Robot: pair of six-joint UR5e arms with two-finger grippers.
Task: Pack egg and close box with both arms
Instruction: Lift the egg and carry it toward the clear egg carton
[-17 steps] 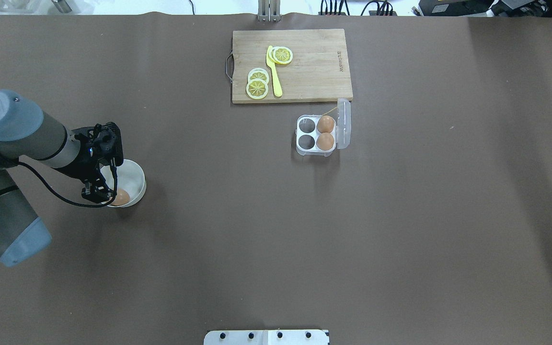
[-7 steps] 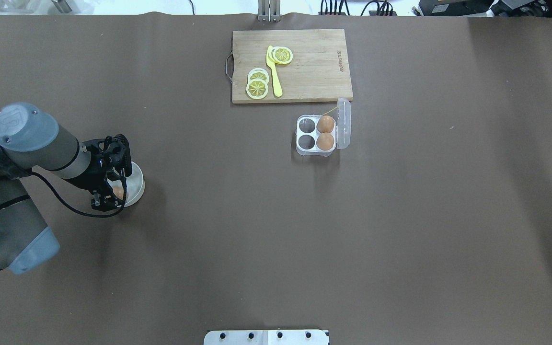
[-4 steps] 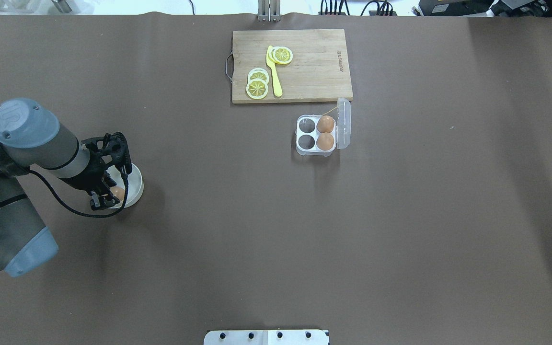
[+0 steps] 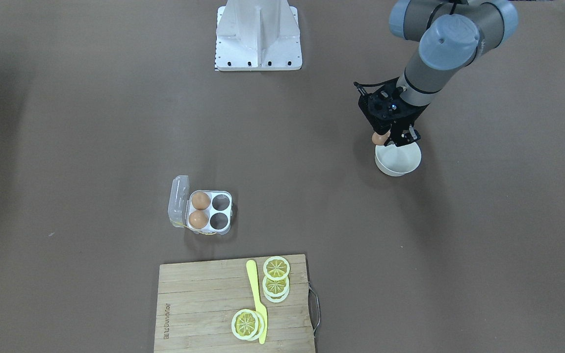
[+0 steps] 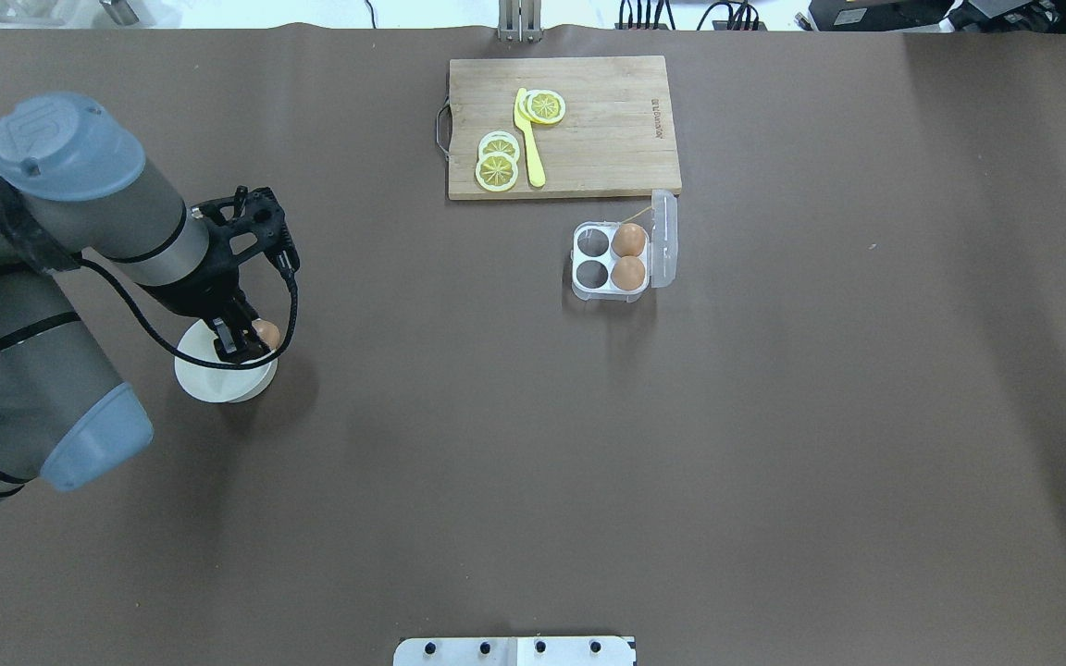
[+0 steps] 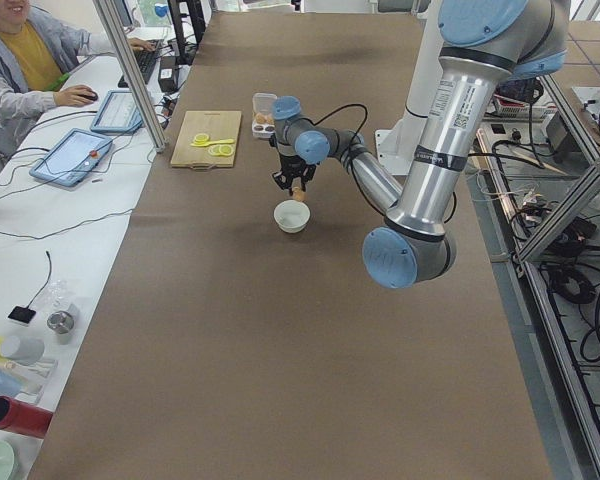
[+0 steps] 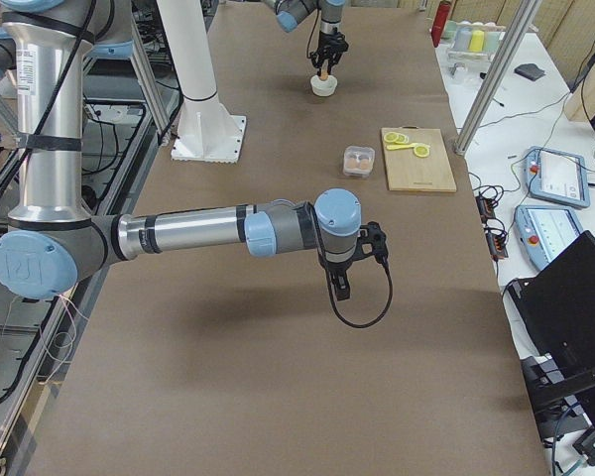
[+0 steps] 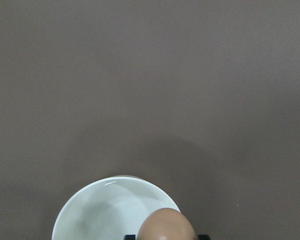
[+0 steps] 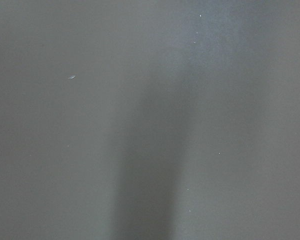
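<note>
My left gripper is shut on a light-brown egg and holds it above the white bowl, over the rim on the box's side. The egg also shows in the front view and at the bottom of the left wrist view, above the bowl. The box stands open at mid table, its clear lid upright; two eggs fill the cups by the lid, and the two other cups are bare. My right gripper shows only in the exterior right view; I cannot tell if it is open.
A wooden cutting board with lemon slices and a yellow knife lies just beyond the box. The white metal stand is at the robot's edge. The right wrist view shows only brown table cloth.
My left gripper was down in the bowl around the egg. It has risen out of the bowl with the egg in it and shifted toward the board's side.
</note>
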